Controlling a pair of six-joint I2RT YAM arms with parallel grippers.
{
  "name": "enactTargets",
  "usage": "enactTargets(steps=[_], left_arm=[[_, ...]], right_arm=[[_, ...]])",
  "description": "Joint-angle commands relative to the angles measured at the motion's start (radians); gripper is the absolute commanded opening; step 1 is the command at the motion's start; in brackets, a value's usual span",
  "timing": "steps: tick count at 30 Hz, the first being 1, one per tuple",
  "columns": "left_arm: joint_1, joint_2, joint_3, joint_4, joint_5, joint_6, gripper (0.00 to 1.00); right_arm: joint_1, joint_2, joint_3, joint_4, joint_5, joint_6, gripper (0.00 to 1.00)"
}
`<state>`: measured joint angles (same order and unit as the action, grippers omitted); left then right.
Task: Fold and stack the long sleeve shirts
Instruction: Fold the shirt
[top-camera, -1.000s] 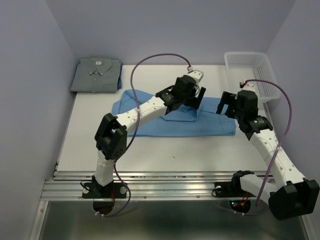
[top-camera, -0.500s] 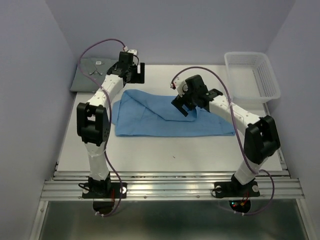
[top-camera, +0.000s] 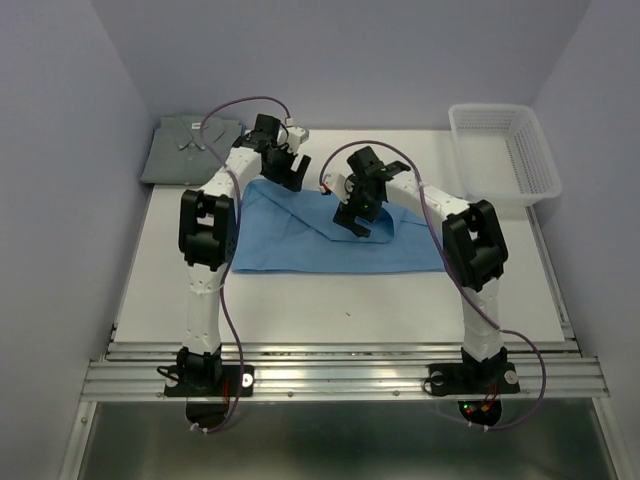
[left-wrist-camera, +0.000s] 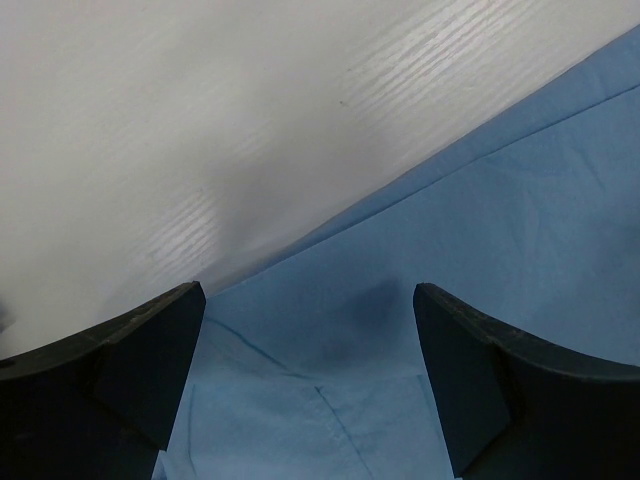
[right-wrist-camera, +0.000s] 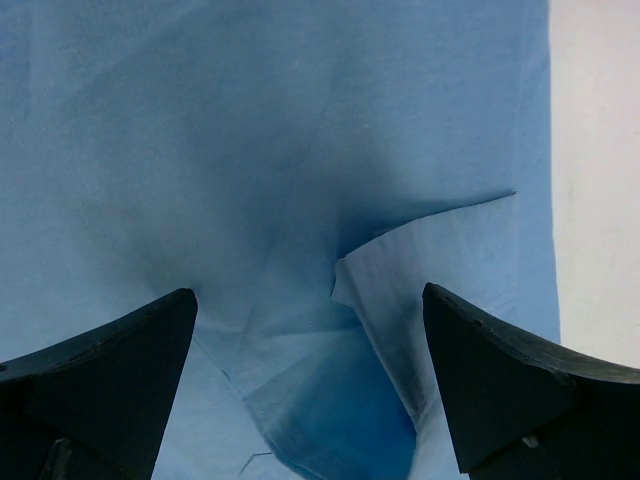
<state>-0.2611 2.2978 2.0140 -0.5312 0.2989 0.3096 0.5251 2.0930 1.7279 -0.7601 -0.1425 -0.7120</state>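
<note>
Blue shirt (top-camera: 300, 245) lies beneath left gripper (left-wrist-camera: 310, 300) and right gripper (right-wrist-camera: 310, 300)

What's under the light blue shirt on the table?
The blue shirt lies on the white table, which shows around its edges. Whatever is beneath the cloth is covered, so I cannot tell.

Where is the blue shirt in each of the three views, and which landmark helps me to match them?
Top external: the blue shirt lies spread at the middle of the table.
Left wrist: it fills the lower right; its edge runs diagonally.
Right wrist: it fills nearly the whole picture.
Shared landmark: the white table along the shirt's edge, at upper left in the left wrist view and a strip at right in the right wrist view.
</note>
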Motion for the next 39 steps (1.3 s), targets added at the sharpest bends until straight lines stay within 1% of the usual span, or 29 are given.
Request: enactTargets(steps=[1,7,9,12,14,16,17,18,21,22,23,24,25,26,27,28,31,34,35,36,37,38,39], left_arm=[[0.019,-0.018,0.057,-0.032,0.003,0.062,0.99],[0.020,0.005,0.086,-0.039,-0.027,0.100,0.99],[0.023,0.018,0.065,-0.021,-0.020,0.100,0.99],[0.022,0.055,0.081,-0.053,0.005,0.099,0.99],[0.023,0.058,0.074,-0.053,0.034,0.100,0.97],[0.023,0.052,0.072,-0.059,0.055,0.100,0.84],[0.023,0.036,0.059,-0.055,0.063,0.098,0.77],[0.023,0.025,0.048,-0.049,0.063,0.094,0.58],[0.025,-0.018,0.017,-0.030,0.057,0.077,0.28],[0.025,-0.029,0.011,-0.021,0.046,0.069,0.12],[0.026,-0.052,0.005,-0.016,0.027,0.051,0.05],[0.026,-0.063,-0.003,-0.013,0.020,0.045,0.00],[0.026,-0.075,-0.008,-0.012,0.014,0.040,0.00],[0.026,-0.098,-0.021,-0.010,0.011,0.039,0.00],[0.026,-0.109,-0.030,-0.009,0.011,0.039,0.00],[0.028,-0.121,-0.043,0.000,0.006,0.039,0.00],[0.026,-0.162,-0.092,0.013,-0.018,0.031,0.00],[0.026,-0.175,-0.110,0.011,-0.038,0.022,0.00],[0.026,-0.182,-0.118,0.013,-0.061,0.020,0.00],[0.026,-0.187,-0.135,0.014,-0.076,0.017,0.00],[0.026,-0.193,-0.146,0.019,-0.090,0.005,0.00],[0.028,-0.205,-0.155,0.022,-0.119,-0.004,0.00],[0.028,-0.212,-0.172,0.025,-0.125,-0.012,0.00]], right_arm=[[0.001,-0.007,0.064,-0.036,-0.005,-0.021,1.00],[0.001,0.013,0.055,-0.016,0.038,-0.001,1.00],[0.001,0.024,0.059,-0.016,0.072,0.005,1.00],[0.001,0.021,0.064,-0.018,0.102,0.011,1.00],[0.001,0.012,0.059,-0.016,0.119,0.008,1.00],[0.001,0.004,0.056,-0.010,0.135,0.014,1.00],[0.001,0.001,0.047,-0.004,0.168,0.022,1.00],[0.001,-0.004,0.039,0.005,0.184,0.028,1.00],[0.001,-0.033,0.004,0.057,0.227,0.063,0.98],[0.001,-0.043,-0.007,0.085,0.228,0.075,0.96],[0.001,-0.068,-0.020,0.100,0.228,0.100,0.88],[0.001,-0.082,-0.048,0.132,0.227,0.112,0.82],[0.001,-0.096,-0.066,0.149,0.228,0.124,0.76],[0.001,-0.117,-0.083,0.165,0.242,0.147,0.63],[0.001,-0.125,-0.114,0.194,0.259,0.157,0.55],[0.001,-0.134,-0.126,0.212,0.277,0.169,0.38],[0.001,-0.160,-0.152,0.270,0.336,0.258,0.21],[0.001,-0.186,-0.166,0.318,0.368,0.340,0.14],[0.001,-0.197,-0.172,0.321,0.377,0.409,0.13],[0.001,-0.209,-0.182,0.324,0.392,0.443,0.12],[0.001,-0.240,-0.195,0.346,0.430,0.480,0.10],[0.001,-0.257,-0.233,0.360,0.458,0.556,0.09],[0.001,-0.277,-0.252,0.369,0.519,0.594,0.08]])
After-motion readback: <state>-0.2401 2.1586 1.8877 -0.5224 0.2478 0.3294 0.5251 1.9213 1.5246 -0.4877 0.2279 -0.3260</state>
